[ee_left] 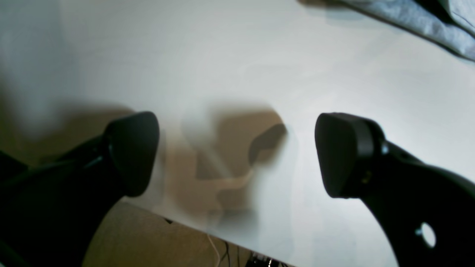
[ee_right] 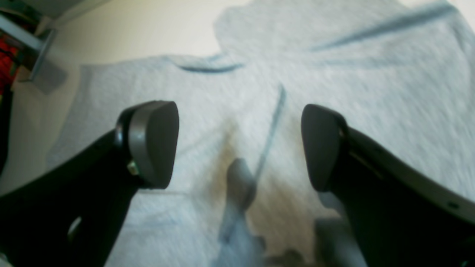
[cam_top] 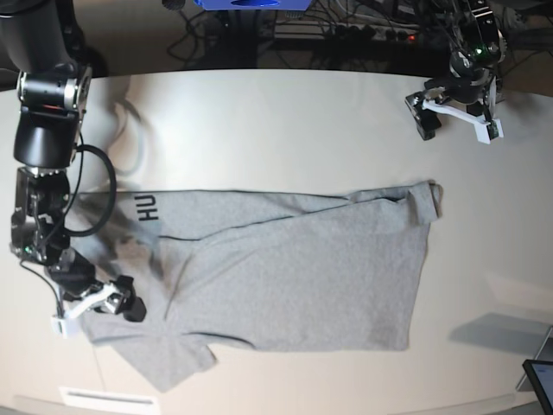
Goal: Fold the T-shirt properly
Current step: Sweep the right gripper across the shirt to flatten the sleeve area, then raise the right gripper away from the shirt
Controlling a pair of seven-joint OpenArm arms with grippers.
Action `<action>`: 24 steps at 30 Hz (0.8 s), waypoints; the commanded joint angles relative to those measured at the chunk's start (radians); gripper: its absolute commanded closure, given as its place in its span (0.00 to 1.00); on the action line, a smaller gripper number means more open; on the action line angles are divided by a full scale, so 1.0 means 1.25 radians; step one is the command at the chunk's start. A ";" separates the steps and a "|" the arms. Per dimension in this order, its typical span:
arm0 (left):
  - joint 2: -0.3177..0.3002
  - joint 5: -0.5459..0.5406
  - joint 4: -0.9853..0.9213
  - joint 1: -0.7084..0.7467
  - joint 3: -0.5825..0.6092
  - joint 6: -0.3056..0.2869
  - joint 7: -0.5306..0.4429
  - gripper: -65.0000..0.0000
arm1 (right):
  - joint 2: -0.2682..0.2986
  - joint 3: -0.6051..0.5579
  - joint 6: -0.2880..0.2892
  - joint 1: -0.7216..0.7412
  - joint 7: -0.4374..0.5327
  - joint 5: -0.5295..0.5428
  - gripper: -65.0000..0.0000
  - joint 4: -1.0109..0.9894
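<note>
The grey T-shirt (cam_top: 294, 272) lay spread across the near half of the white table (cam_top: 285, 130), reaching from close to the left edge to well past the middle, its long axis running left to right. Its plain side faced up over most of the cloth. Along the far edge a strip was turned over, and the black letters "HU" (cam_top: 148, 207) showed there. One short sleeve (cam_top: 164, 354) pointed toward the near left corner. A small flap of fabric was doubled back at the shirt's far right corner (cam_top: 429, 197).

The right gripper (cam_top: 102, 301) sat low at the shirt's left end, near the left edge of the table. In the right wrist view its jaws stood apart above rumpled grey cloth (ee_right: 237, 122) with nothing between them; whether the tips touched the cloth could not be told.

The left gripper (cam_top: 456, 117) was by the far right corner of the table, well apart from the shirt. Its wrist view showed the jaws spread wide over bare tabletop (ee_left: 237, 74), empty, with only an edge of the shirt (ee_left: 419, 22) at the top of that view.
</note>
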 commanded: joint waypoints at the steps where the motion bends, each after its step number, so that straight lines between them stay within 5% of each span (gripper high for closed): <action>1: -0.008 -0.001 0.018 0.000 -0.004 0.000 -0.015 0.00 | 0.010 0.003 0.007 0.010 -0.003 0.013 0.24 0.032; 7: -0.009 -0.001 0.036 -0.022 -0.003 -0.001 -0.017 0.00 | 0.009 0.087 0.007 -0.098 -0.114 0.011 0.24 0.181; 11: -0.011 0.005 0.049 -0.024 -0.004 -0.001 -0.107 0.00 | 0.009 0.083 0.007 -0.189 -0.162 0.007 0.24 0.320; 14: -0.008 0.113 0.045 -0.031 0.011 -0.001 -0.185 0.00 | 0.010 0.081 0.007 -0.263 -0.180 0.006 0.24 0.436; 17: -0.006 0.186 0.040 -0.059 0.056 -0.002 -0.167 0.00 | 0.019 0.062 0.007 -0.327 -0.196 0.005 0.24 0.539; 20: -0.004 0.118 0.038 -0.090 0.075 -0.002 -0.128 0.00 | 0.021 0.066 0.007 -0.404 -0.191 0.005 0.24 0.605; 24: 0.003 -0.135 0.033 -0.096 0.062 -0.003 -0.105 0.00 | 0.023 0.062 0.007 -0.503 -0.191 0.003 0.24 0.668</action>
